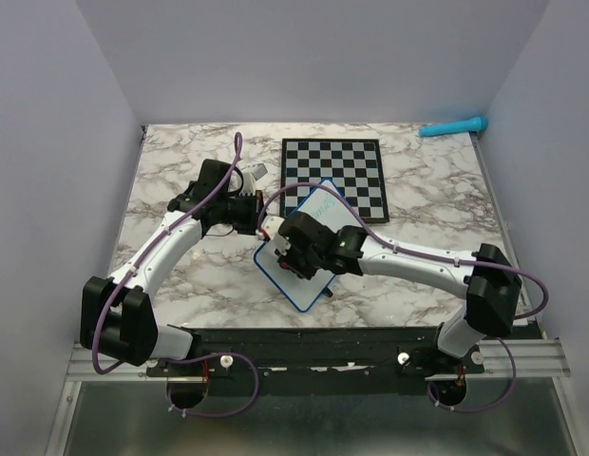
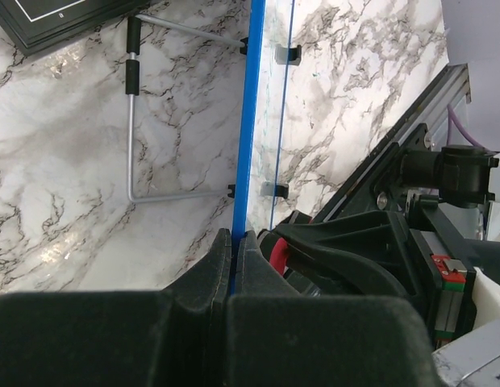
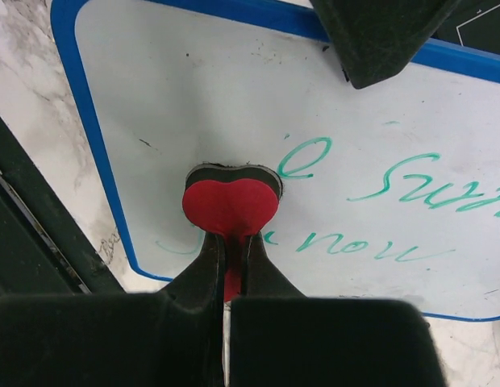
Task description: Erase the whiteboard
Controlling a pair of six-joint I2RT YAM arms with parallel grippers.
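Note:
The whiteboard [image 1: 318, 285] is white with a blue rim and is held tilted up off the marble table, just in front of the chessboard. My left gripper [image 1: 263, 226] is shut on its left rim; the left wrist view shows the blue rim [image 2: 248, 121] edge-on between the closed jaws [image 2: 234, 246], with the board's wire stand [image 2: 133, 121] behind. My right gripper [image 3: 232, 250] is shut on a red heart-shaped eraser [image 3: 231, 205] pressed flat on the board's face [image 3: 193, 89]. Teal handwriting [image 3: 395, 185] lies to the right of the eraser, with faint strokes below it.
The black-and-white chessboard [image 1: 332, 174] lies flat behind the whiteboard. A blue microphone-shaped thing lies at the back right corner. The black mounting rail [image 1: 323, 337] runs along the near edge. Walls close in on three sides.

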